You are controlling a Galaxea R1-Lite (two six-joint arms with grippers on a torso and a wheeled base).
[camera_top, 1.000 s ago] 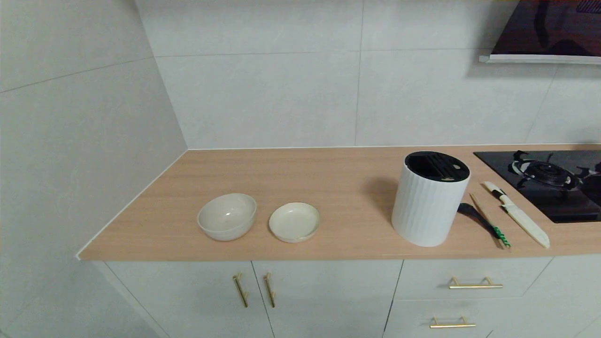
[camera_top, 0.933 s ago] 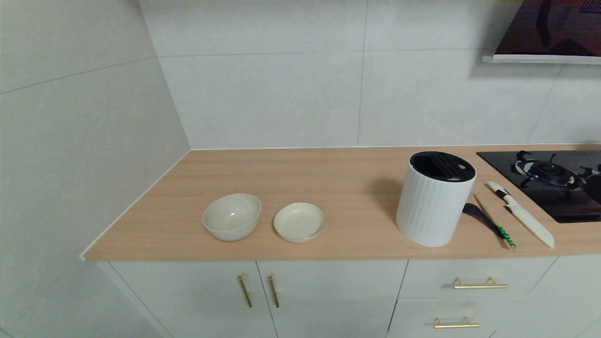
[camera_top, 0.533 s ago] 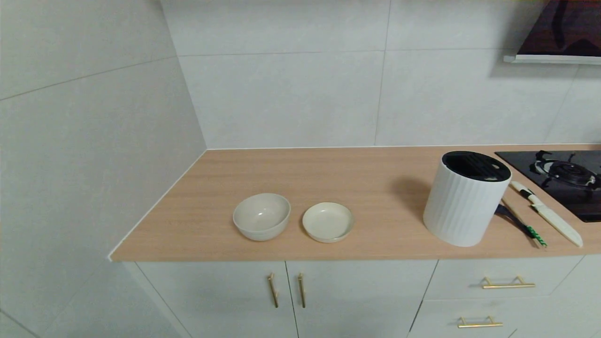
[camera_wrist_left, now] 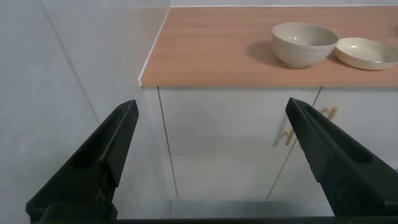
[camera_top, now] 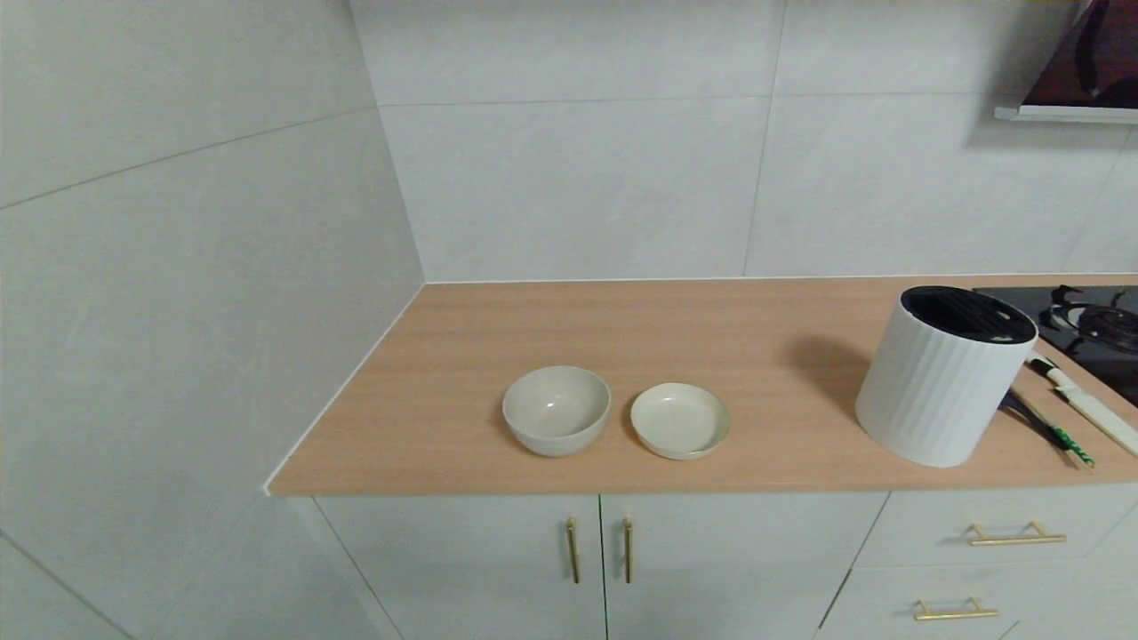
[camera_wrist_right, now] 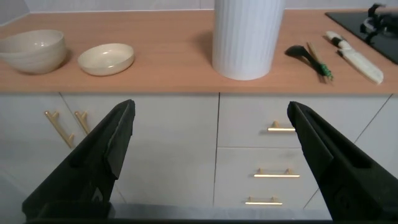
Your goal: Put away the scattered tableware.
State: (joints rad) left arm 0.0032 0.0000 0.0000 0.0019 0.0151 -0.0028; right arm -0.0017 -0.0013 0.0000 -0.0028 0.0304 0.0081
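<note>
On the wooden counter (camera_top: 498, 329) a cream bowl (camera_top: 556, 410) (camera_wrist_left: 305, 43) (camera_wrist_right: 32, 50) stands next to a shallow cream dish (camera_top: 680, 420) (camera_wrist_left: 366, 52) (camera_wrist_right: 106, 58). To the right stands a white ribbed holder with a black slotted top (camera_top: 946, 386) (camera_wrist_right: 247, 34). Beyond it lie a black spoon (camera_top: 1029, 413) (camera_wrist_right: 300, 52), chopsticks (camera_top: 1063, 442) (camera_wrist_right: 319, 59) and a cream-handled knife (camera_top: 1088, 404) (camera_wrist_right: 356, 56). My left gripper (camera_wrist_left: 211, 149) is open below counter height, in front of the cabinet's left end. My right gripper (camera_wrist_right: 211, 149) is open, low in front of the drawers.
A black gas hob (camera_top: 1095, 333) lies at the counter's right end, under a dark hood (camera_top: 1080, 62). Tiled walls close the back and the left side (camera_top: 178, 267). Below the counter are cabinet doors with gold handles (camera_top: 600, 547) and drawers (camera_top: 1013, 535).
The head view has shifted left, so everything on the counter slides right in the picture. The bowl, dish, holder and cutlery keep their places relative to each other.
</note>
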